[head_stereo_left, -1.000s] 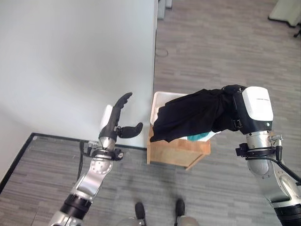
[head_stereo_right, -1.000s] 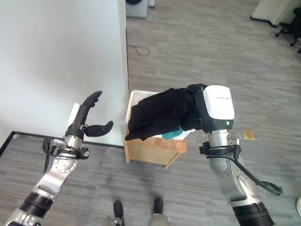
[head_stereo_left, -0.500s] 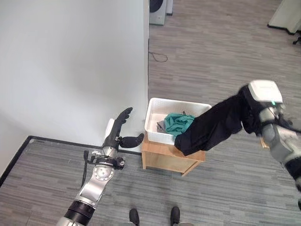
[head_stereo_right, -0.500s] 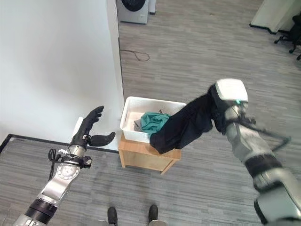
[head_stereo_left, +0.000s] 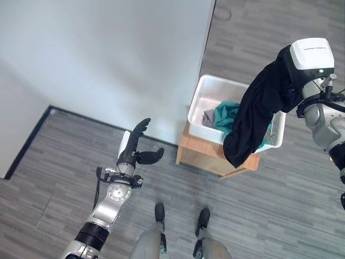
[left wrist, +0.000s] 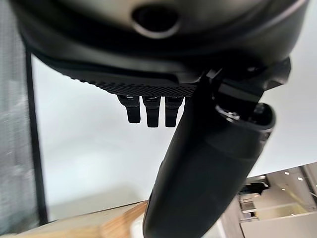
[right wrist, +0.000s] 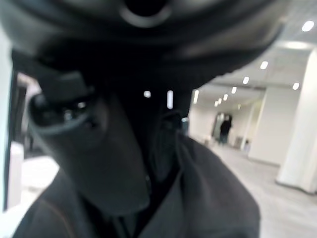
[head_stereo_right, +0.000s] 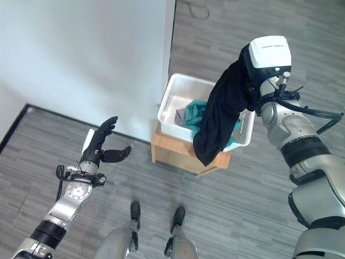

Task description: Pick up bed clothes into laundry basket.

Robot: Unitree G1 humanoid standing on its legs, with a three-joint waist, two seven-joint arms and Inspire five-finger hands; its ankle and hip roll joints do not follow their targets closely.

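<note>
The right hand [head_stereo_right: 252,81] is raised above the laundry basket [head_stereo_right: 171,97] and its fingers are closed on a black garment [head_stereo_right: 221,116]. In the right wrist view the dark cloth [right wrist: 198,198] is bunched under the thumb. The garment hangs down from the hand, across the basket's near rim, and its lower end reaches in front of the small wooden stand [head_stereo_right: 172,156] under the basket. Inside the white basket, below the hand, a teal cloth [head_stereo_left: 225,114] and a grey piece [head_stereo_left: 208,117] lie together. The left hand [head_stereo_left: 135,151] is held up well apart from the basket, near the white wall. Its fingers are straight, the thumb stands out to the side, and it holds nothing.
</note>
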